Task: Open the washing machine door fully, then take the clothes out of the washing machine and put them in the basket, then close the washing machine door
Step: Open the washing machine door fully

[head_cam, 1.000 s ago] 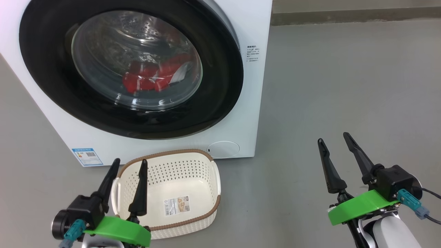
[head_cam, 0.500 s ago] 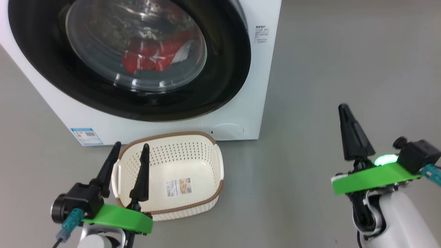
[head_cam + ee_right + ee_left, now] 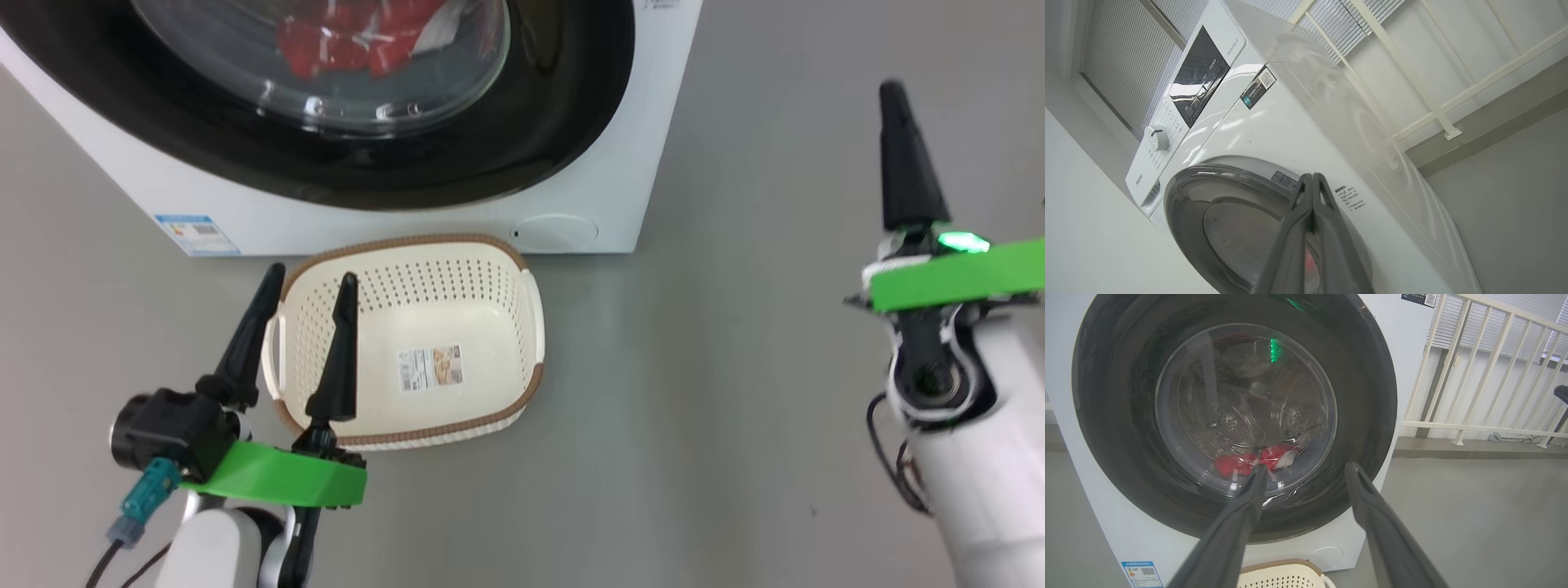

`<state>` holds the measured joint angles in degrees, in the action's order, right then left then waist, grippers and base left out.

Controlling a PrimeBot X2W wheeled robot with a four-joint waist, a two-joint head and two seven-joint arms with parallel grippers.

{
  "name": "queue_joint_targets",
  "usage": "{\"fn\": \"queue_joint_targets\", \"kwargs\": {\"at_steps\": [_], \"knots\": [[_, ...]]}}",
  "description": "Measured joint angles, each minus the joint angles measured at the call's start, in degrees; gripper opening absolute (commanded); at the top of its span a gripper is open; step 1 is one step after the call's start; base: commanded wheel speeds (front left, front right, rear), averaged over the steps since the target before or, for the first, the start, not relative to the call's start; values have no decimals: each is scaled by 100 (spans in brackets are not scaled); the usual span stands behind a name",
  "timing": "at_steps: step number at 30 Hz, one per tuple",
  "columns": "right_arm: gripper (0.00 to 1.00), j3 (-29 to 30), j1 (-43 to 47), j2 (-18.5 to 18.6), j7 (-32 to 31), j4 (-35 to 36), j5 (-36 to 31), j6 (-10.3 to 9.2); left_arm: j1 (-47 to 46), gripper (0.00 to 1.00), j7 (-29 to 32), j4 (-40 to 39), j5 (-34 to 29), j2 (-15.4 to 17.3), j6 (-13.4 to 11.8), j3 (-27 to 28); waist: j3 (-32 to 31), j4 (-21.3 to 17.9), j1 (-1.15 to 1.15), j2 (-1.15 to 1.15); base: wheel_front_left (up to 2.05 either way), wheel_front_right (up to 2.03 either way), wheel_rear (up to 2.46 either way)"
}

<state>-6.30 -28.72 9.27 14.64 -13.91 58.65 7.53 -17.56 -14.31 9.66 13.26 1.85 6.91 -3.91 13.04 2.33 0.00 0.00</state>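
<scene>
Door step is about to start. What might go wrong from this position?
1. The right claw is shut and apart from the closed washing machine door; its joined tips may slide off the glossy rim rather than hook it.
2. The basket sits close below the door, with the open left claw near it; a dropping arm might knock it away.

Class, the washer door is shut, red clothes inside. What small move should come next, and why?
Probably move the shut right gripper to the right edge of the washing machine door to start opening it: it is closed, the clothes behind its glass, the basket empty.
</scene>
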Motion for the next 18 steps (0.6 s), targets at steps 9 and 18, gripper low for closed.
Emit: {"fn": "queue_joint_targets", "kwargs": {"at_steps": [9,18], "knots": [[0,-393,-1217,532,-586,-403,1690,0,-252,100,0,-140,-16,-1,19,-20,591,124,0,0,0,0,0],[0,-563,-2319,733,-1444,-754,2748,0,-536,100,-1,-180,-18,-5,19,-122,1203,330,0,0,0,0,0]]}}
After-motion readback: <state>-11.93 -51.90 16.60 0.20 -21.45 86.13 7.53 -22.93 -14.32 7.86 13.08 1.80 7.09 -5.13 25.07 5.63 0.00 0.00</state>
